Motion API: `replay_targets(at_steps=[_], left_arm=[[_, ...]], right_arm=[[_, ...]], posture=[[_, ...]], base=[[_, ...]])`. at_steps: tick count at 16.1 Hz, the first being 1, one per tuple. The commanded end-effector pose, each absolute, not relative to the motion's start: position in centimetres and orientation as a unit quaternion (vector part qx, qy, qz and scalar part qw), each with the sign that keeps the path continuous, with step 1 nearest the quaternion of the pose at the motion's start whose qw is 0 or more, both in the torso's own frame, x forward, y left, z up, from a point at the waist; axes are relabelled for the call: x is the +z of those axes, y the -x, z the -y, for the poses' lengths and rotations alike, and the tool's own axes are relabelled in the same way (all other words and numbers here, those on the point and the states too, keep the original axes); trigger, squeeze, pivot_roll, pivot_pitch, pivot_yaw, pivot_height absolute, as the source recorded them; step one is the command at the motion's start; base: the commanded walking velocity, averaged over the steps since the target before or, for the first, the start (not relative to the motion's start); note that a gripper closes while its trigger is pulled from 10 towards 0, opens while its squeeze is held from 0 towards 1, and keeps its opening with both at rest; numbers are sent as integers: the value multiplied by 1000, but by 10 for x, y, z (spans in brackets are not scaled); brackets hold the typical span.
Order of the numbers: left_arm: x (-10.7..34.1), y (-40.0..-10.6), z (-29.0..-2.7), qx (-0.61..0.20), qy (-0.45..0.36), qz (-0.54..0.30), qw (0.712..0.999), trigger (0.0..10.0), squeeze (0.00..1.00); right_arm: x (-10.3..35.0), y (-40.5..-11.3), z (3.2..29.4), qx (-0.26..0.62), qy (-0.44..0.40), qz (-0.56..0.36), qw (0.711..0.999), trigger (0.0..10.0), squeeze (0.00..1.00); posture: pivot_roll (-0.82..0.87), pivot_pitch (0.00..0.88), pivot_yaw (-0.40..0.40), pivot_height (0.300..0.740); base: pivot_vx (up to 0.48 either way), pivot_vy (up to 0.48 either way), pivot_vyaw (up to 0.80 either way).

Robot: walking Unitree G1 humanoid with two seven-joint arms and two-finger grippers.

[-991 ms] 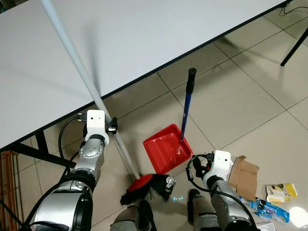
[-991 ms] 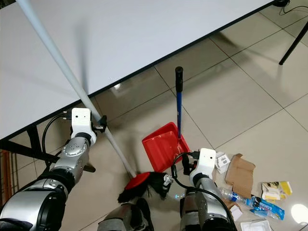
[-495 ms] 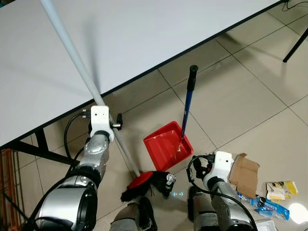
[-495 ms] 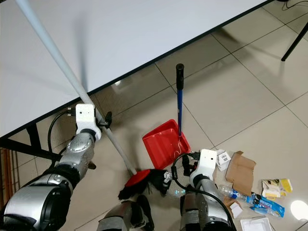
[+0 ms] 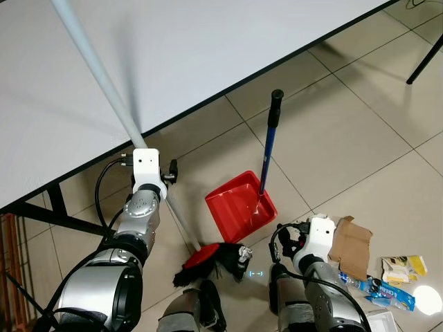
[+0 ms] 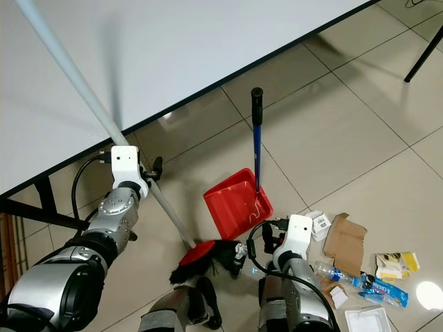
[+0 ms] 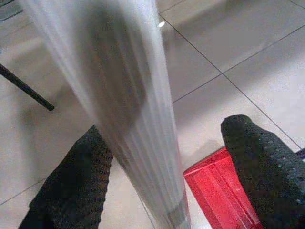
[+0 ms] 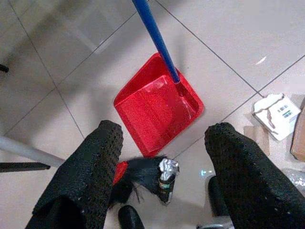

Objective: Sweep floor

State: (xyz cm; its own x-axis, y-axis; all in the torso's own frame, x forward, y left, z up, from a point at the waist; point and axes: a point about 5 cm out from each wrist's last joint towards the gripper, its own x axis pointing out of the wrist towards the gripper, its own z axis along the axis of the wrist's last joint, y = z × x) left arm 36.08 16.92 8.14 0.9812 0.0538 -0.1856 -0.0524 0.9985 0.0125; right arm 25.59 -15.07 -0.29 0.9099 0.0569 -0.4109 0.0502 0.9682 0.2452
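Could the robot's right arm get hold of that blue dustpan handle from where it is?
Probably yes: the right gripper hangs open just to the right of the red dustpan, with nothing between it and the upright blue handle.
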Motion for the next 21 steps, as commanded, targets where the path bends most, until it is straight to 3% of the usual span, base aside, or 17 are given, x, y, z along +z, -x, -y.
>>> replay_targets(at_steps=[1,21], left_arm=[[72,-355,-177,37,2,-115,993,0,0],[76,-357,-182,36,20,-103,994,0,0]], right_arm=[[-9,-248,145,2,-139,-229,963,10000,0],[-8,-251,146,3,-137,-235,962,10000,0]], posture=[[-316,345,191,740],[-307,329,180,740]], base=[[0,0,0],[0,0,0]])
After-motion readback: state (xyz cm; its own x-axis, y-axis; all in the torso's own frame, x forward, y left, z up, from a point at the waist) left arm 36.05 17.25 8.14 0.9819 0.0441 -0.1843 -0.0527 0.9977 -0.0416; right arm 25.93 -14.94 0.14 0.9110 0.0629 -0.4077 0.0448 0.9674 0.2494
